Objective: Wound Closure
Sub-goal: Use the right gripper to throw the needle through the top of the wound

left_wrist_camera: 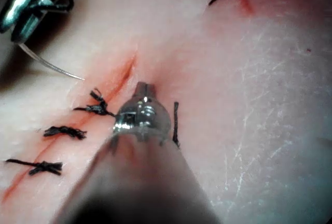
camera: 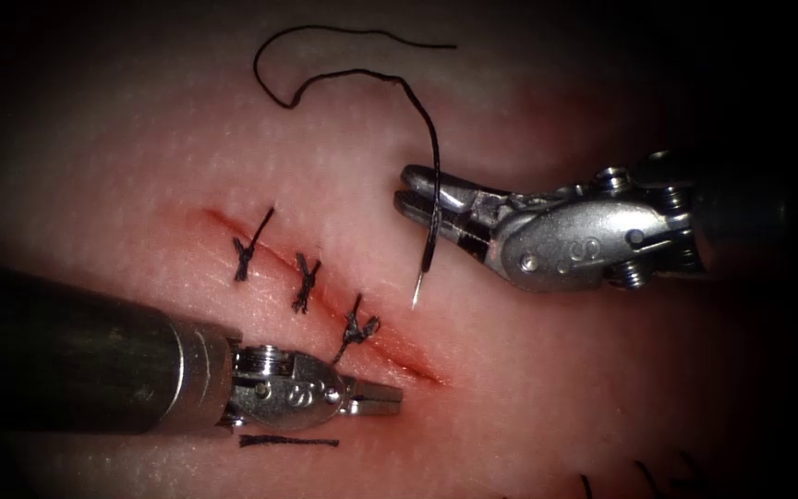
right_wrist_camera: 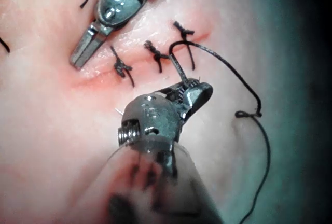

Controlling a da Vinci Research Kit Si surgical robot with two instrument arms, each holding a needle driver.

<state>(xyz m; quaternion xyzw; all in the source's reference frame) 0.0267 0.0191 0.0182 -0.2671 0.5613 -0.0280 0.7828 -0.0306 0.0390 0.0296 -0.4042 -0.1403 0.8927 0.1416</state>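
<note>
Holding the needle (camera: 429, 242) near its thread end, the right claw (camera: 408, 196) is clamped on it to the right of the cut (camera: 325, 300), with the bright tip pointing down toward the tissue (camera: 528, 370) beside the cut's open stretch; the tip looks clear of the surface and the needle is not in the tissue. The thread (camera: 344, 65) trails from the needle up and away from the cut in a loose curl. The left claw (camera: 390, 397) sits together and holds nothing, just beside the cut's unstitched end, past the third of three knots (camera: 357, 328). A cut end of thread (camera: 288, 441) lies on the tissue on that tool's far side from the cut.

The risks, as I judge them: gripped so far back, the needle could swivel in the clamp once its tip meets resistance. The slack curl could snag on the right tool's wrist. The empty left claw, so close to the cut's edge, could bruise it.
</note>
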